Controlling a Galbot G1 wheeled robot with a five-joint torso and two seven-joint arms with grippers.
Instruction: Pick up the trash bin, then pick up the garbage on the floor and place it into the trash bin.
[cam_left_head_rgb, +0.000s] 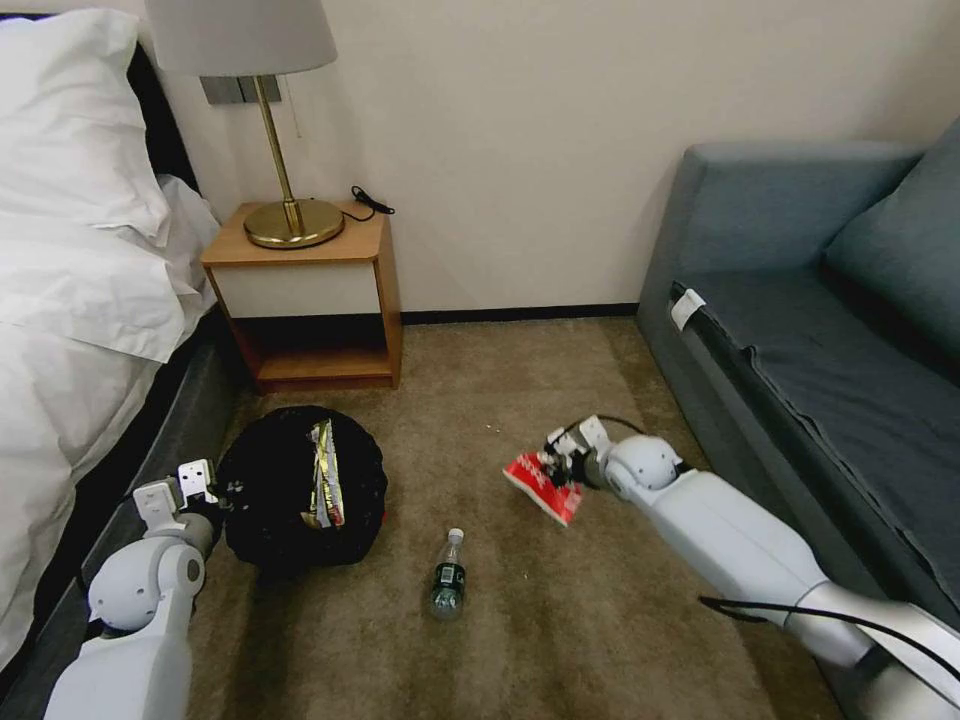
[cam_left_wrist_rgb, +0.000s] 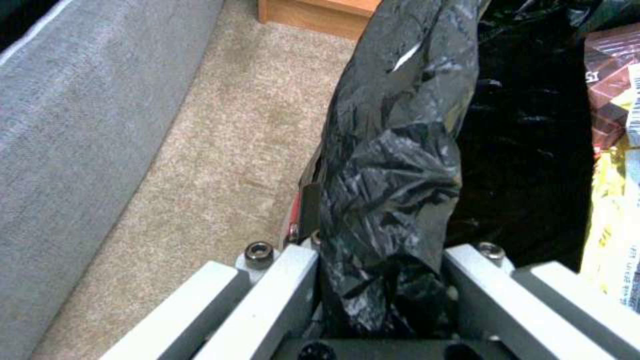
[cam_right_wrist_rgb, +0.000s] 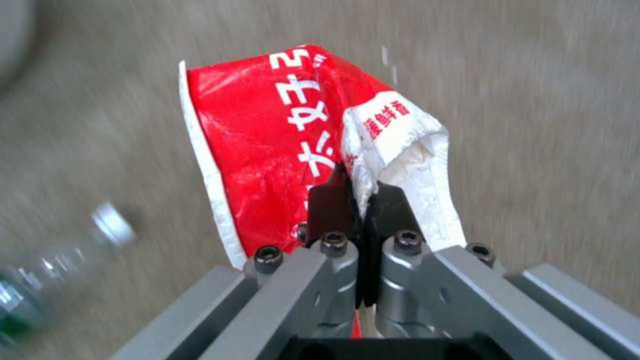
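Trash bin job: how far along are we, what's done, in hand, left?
Done: the left tool grips the trash bin by its bag-lined rim, and a yellow-green snack wrapper lies inside. In hand: the right tool is clamped on the red-and-white packet, apart from the bin. Left: the clear bottle on the carpet.

Even indoor light; right wrist view motion-blurred.

Glossy crinkled plastic bin liner (cam_left_wrist_rgb: 393, 150); shiny foil packet (cam_right_wrist_rgb: 267, 145); matt carpet (cam_left_head_rgb: 560, 600).
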